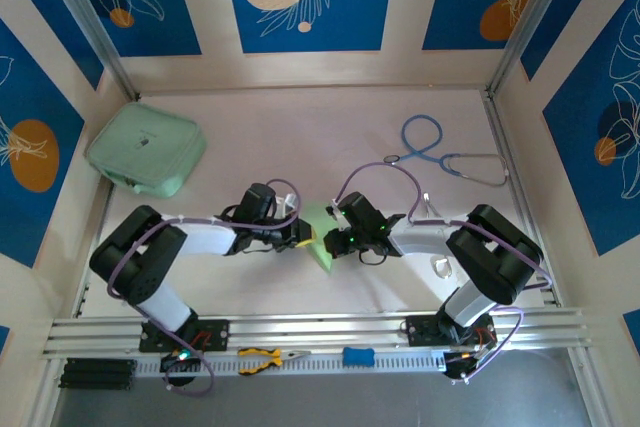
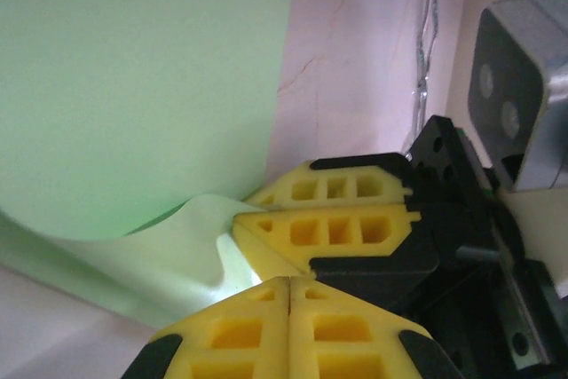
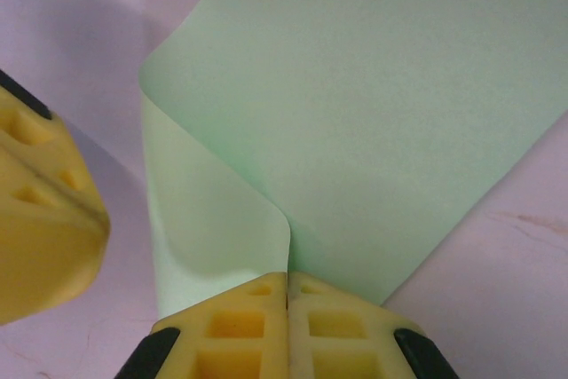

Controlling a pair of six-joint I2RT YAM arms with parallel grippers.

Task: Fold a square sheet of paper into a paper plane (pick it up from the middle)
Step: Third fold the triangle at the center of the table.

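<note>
No readable text, label, brand or number shows on anything here.

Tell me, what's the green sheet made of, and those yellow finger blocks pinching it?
The green sheet looks like thin matte paper: it curls softly and bends into a fold without cracking. The right gripper's fingers pinching it look like yellow moulded plastic or firm rubber with a dull finish and square hollow pockets. Which of the two is hard to tell.
</note>
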